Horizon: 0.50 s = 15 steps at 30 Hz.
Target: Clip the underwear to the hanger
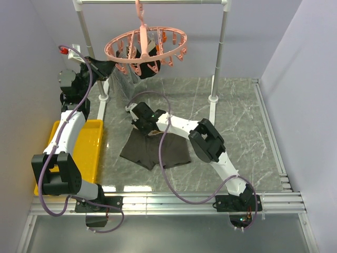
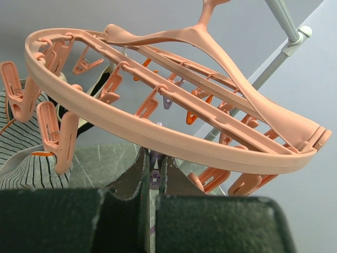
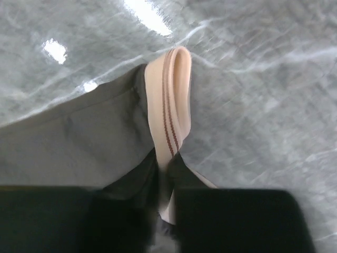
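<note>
Right gripper first, since its dark fingers fill the bottom of the wrist view: they're pinched on a fold of the beige waistband, which stands up in a loop between them, so that's a real hold on the underwear and not just a nudge. Rest of the garment lies flat on the grey table, well below the pink hanger, which hangs from the white rail with a black garment under it. Left gripper is up by the left side of the ring with its fingers closed together; there might be something small and purplish between the tips, but the view's too murky for me to call it. To do this step well, I'd lift by the band slowly so the bite doesn't slip off that thin fold. Then bring the band up to a free clip on the ring, away from the black one and the striped cloth, keeping the edge taut so it feeds in cleanly. That ring sits tilted and will likely swing when touched, so having the left arm steady it seems the sane plan
</note>
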{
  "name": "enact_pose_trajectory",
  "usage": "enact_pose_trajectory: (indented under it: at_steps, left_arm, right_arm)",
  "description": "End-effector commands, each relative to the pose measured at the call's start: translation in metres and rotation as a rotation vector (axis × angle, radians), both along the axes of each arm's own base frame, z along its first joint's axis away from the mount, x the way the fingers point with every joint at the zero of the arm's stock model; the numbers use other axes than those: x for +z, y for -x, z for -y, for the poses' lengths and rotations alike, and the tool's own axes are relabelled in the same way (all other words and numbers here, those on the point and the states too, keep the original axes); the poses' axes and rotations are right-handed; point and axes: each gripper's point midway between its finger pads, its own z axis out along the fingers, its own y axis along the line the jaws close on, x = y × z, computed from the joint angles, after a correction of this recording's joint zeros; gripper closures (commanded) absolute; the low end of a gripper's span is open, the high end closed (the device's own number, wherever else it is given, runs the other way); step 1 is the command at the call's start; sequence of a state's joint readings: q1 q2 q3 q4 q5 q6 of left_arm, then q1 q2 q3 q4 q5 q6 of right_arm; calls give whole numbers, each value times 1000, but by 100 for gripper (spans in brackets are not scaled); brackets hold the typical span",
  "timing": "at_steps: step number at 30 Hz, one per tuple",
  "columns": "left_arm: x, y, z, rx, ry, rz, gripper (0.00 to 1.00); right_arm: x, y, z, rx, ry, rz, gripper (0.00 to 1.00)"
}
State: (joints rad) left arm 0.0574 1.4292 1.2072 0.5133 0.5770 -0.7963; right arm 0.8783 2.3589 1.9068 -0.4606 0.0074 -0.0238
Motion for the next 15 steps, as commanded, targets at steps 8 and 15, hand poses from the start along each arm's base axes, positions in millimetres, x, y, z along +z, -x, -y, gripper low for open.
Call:
enact_pose_trajectory:
  at_steps: [8, 15]
  left_arm:
    - [34, 15, -1, 13, -27, 84, 100]
    - [30, 14, -4, 38, -54, 70, 100]
  right_arm:
    - [47, -6, 2, 71, -25, 152, 100]
    - [147, -22, -11, 77, -163, 372, 100]
